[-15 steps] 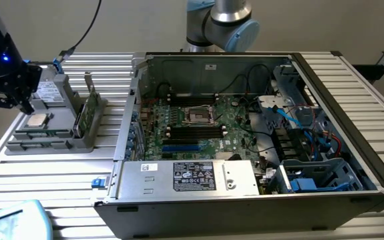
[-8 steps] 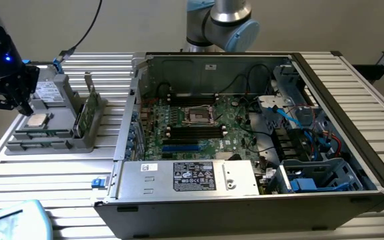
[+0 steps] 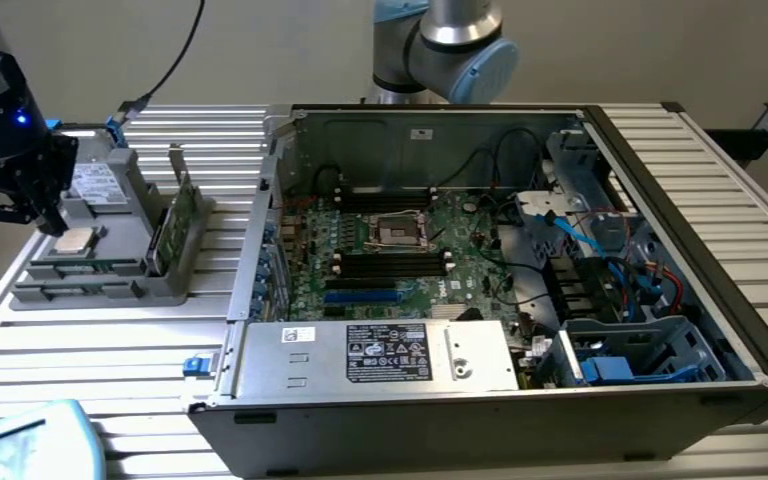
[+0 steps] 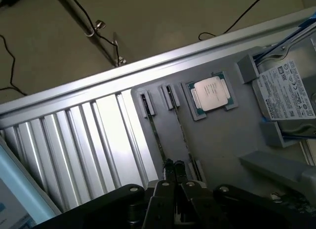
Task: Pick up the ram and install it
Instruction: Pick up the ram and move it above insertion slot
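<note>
Poised over the grey tray (image 3: pixel 91 292) at the exterior view's left, your hand (image 3: pixel 48 218) hangs clenched and empty, with nothing between its fingertips (image 4: pixel 169 169). The ram (image 3: pixel 171 228) stands on edge in the tray's slots, untouched. It is beside the square processor chip (image 3: pixel 77 240) and well apart from the open computer case (image 3: pixel 744 330) on the same slatted surface (image 3: pixel 104 370). In the wrist view, the hand (image 4: pixel 174 166) sits above the near ends of two thin board edges. The ram (image 4: pixel 157 137) shows there as narrow lines, with the processor chip (image 4: pixel 212 93) and the labelled drive (image 4: pixel 286 91) beyond.

To make the pick well, you need the jaws apart before you descend. Shut as they are, they would likely strike the board's top edge rather than straddle it. Set the fingers across the stick's thin faces and centre on one stick only, keeping clear of its neighbour just beside it. Come down straight along the slot and grip near the middle of the length so the stick lifts level. Draw it up without twisting, because the board looks thin and apt to bind or flex if tilted. The dark memory slots (image 3: pixel 391 262) on the motherboard (image 3: pixel 478 235) show inside the case.
</note>
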### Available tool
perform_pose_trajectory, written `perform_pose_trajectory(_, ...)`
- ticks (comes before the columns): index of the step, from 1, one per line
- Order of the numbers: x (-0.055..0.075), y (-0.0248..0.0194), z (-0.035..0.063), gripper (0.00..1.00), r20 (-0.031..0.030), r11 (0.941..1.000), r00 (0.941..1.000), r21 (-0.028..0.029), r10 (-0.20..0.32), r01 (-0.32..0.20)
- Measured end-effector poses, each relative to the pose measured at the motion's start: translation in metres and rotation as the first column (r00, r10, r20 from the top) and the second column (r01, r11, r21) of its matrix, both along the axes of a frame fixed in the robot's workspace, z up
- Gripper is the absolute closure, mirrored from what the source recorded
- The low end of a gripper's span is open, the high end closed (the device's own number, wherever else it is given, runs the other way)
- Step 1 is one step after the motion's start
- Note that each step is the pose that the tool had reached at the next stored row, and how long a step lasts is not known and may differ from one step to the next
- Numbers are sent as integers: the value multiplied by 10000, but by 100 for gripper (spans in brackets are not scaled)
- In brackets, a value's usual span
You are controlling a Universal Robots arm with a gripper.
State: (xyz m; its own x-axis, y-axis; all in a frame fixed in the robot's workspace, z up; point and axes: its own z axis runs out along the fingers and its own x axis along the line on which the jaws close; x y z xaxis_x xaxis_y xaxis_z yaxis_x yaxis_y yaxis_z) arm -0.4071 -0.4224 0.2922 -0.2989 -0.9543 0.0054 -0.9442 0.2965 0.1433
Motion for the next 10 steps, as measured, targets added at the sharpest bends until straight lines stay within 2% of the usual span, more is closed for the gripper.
perform_pose_trajectory(3,-2,4,-13,90,29,9996,9997,-112,245,-245)
perform_pose_trajectory(5,-5,9,-19,90,86,9992,9994,-231,339,-337)
perform_pose_trajectory(7,-10,18,-22,90,214,9986,9990,-355,387,-379)
perform_pose_trajectory(10,-18,31,-26,90,474,9977,9979,-541,443,-417)
